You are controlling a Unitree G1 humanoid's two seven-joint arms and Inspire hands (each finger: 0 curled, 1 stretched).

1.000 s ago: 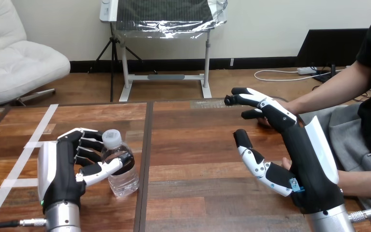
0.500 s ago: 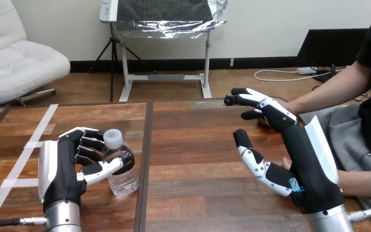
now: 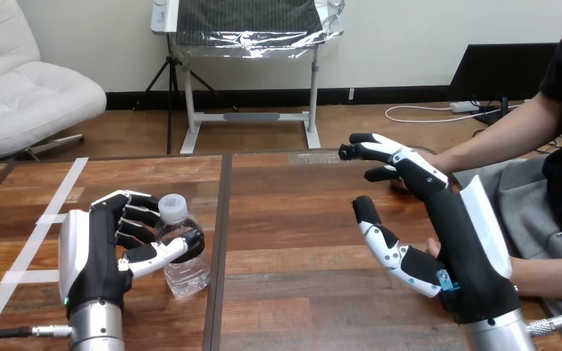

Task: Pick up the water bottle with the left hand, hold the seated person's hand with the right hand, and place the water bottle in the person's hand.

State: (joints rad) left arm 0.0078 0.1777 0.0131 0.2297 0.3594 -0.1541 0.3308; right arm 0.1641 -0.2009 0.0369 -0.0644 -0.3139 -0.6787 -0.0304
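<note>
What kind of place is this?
Likely a tabletop test station for handovers: a wooden table marked with white tape, a water bottle in the robot's left hand, a person's forearm alongside.

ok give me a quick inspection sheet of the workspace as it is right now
surface: wooden table, two panels with a seam between them
job's things: water bottle, clear with a white cap, upright on the left panel
clutter: white tape strips stuck on the table's left part
hands: left hand has fingers and thumb curled round the bottle; right hand is raised and open, holding nothing
cables: nothing seen between the hands
surroundings: person's forearm reaches in from the right; the person's hand is mostly hidden behind the right hand, so contact cannot be told
</note>
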